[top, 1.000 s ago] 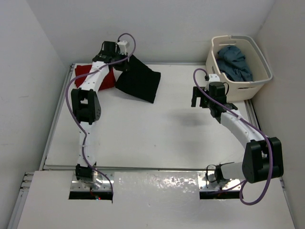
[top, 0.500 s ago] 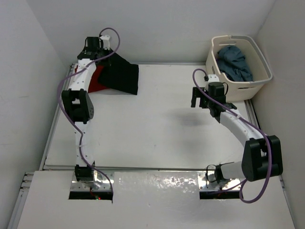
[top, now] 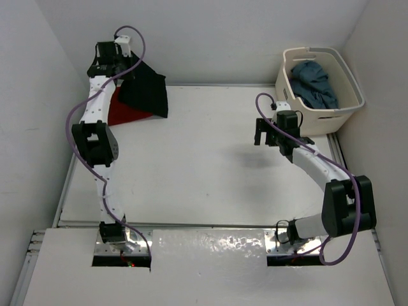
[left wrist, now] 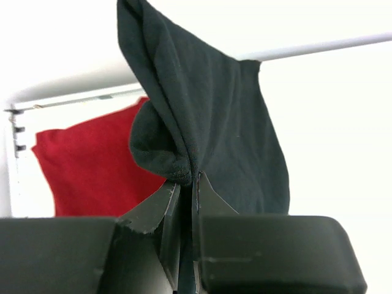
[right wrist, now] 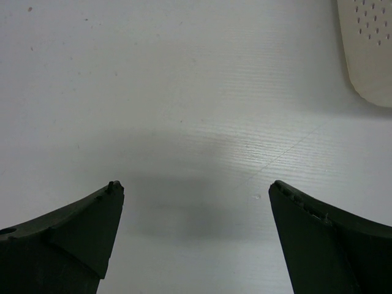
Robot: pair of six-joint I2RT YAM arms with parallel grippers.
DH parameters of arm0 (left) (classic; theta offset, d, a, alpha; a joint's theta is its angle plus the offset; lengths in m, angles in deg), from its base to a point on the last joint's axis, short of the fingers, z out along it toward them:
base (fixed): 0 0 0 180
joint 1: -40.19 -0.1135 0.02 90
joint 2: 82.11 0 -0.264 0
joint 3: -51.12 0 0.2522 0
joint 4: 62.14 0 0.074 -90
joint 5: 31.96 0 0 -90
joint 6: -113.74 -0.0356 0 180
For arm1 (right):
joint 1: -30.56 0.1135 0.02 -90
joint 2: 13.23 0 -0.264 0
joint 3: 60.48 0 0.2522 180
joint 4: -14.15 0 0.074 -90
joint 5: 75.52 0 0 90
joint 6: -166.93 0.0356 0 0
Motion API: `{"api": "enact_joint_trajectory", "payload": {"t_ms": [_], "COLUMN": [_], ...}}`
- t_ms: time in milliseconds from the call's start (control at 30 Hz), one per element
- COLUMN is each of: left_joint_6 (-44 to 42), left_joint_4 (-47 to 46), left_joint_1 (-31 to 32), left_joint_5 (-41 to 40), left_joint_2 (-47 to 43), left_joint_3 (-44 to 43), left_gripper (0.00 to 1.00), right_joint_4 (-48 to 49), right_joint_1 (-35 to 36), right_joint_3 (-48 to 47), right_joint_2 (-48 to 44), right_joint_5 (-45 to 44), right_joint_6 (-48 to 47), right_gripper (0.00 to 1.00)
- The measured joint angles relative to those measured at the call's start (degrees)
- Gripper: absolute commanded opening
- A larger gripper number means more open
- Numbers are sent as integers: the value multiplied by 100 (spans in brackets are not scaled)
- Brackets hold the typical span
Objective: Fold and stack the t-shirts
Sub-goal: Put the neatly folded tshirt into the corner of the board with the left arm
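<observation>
My left gripper (top: 107, 62) is shut on an edge of the folded black t-shirt (top: 146, 89) at the far left corner and holds it hanging over the red t-shirt (top: 125, 108), which lies flat on the table. In the left wrist view the black shirt (left wrist: 208, 116) is pinched between my closed fingers (left wrist: 187, 190), with the red shirt (left wrist: 92, 165) behind. My right gripper (top: 263, 131) is open and empty above bare table; it also shows open in the right wrist view (right wrist: 196, 190). A slate blue-grey shirt (top: 313, 83) lies bunched in the cream tub (top: 347, 102).
The cream tub stands at the far right corner; its perforated edge shows in the right wrist view (right wrist: 370, 43). White walls close in the table on the left, back and right. The lavender shirt is not in view.
My left gripper has carried the black shirt to the left, from the left back of the table to over the red shirt in the corner. The right arm has barely moved.
</observation>
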Motion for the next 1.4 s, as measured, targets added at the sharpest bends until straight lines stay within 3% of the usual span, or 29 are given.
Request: {"api": "enact_joint_trajectory", "payload": {"t_ms": [767, 1200, 1267, 1300, 1367, 1400], "left_joint_6": [297, 297, 297, 299, 315, 358], "left_joint_4": [-223, -452, -450, -446, -452, -457], "left_joint_1": [-1034, -1314, -1327, -1329, -1340, -1340], "left_joint_5": [1202, 942, 820, 734, 570, 490], "left_joint_2": [-50, 833, 938, 960, 968, 968], "left_joint_3": [-192, -98, -98, -96, -96, -96], "left_gripper": [0, 0, 11, 34, 49, 71], "right_joint_4": [-2, -59, -79, -87, -96, -103], "right_joint_1": [0, 0, 0, 0, 0, 0], "right_joint_3": [-7, -68, -72, -74, -81, -83], "right_joint_2": [98, 278, 284, 284, 284, 284], "right_joint_5": [81, 103, 105, 105, 111, 114], "right_joint_6": [4, 4, 7, 7, 7, 7], "right_gripper": [99, 99, 99, 99, 99, 99]}}
